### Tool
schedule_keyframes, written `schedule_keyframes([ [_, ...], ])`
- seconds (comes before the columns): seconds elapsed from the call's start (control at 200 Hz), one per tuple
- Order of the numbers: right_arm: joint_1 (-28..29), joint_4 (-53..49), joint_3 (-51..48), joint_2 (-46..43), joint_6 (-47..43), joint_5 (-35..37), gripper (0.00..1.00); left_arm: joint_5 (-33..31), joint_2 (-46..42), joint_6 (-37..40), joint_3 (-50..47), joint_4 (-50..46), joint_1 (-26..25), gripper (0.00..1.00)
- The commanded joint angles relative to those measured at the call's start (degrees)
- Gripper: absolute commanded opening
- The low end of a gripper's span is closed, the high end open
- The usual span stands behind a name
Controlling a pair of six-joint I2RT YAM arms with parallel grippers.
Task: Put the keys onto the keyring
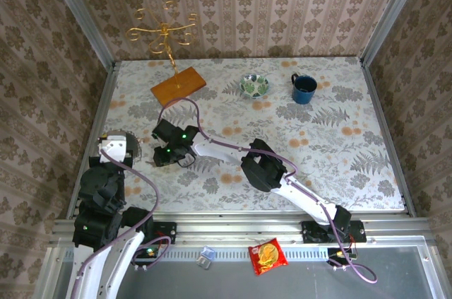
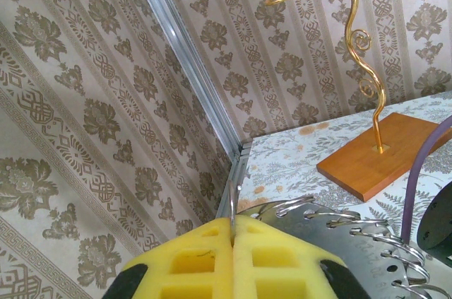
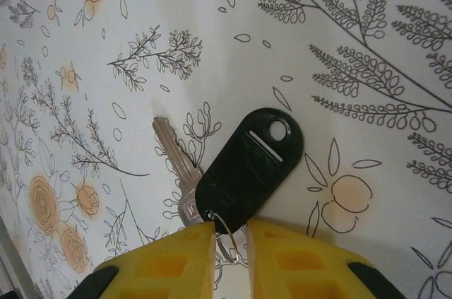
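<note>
Floral-patterned surface (image 3: 367,23) is seen beneath the right claw (image 3: 231,228), its yellow pads narrowly apart around the small ring (image 3: 227,239) joining a silver key (image 3: 176,165) and black fob (image 3: 251,165), both lying just ahead of it; whether it is gripped cannot be told. The left claw (image 2: 233,223) is clenched on a thin keyring (image 2: 232,196).

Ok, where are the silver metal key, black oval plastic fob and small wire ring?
silver metal key (image 3: 175,159), right wrist view, on its toothed blade.
black oval plastic fob (image 3: 247,168), right wrist view, middle of its body.
small wire ring (image 3: 227,237), right wrist view, on its loop below the fob.
</note>
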Motion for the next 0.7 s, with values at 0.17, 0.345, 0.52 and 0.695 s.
schedule_keyframes([
  [0.17,0.43,-1.35,1.59,2.09,1.13,-2.87,0.14,0.04,-1.03,0.76,1.40,0.85,0.56,0.00],
  [0.345,0.41,-0.87,1.59,1.65,0.94,-3.62,0.04,0.13,-0.88,0.74,1.39,0.87,0.57,0.00],
  [0.52,0.27,-0.22,-0.29,-1.33,-0.78,-3.38,0.00,0.35,-0.98,0.55,1.41,0.52,0.52,0.00],
  [0.695,-0.31,4.06,-12.21,-11.35,-4.62,-1.07,0.00,3.06,-0.99,-1.09,0.38,-0.01,0.57,0.00],
])
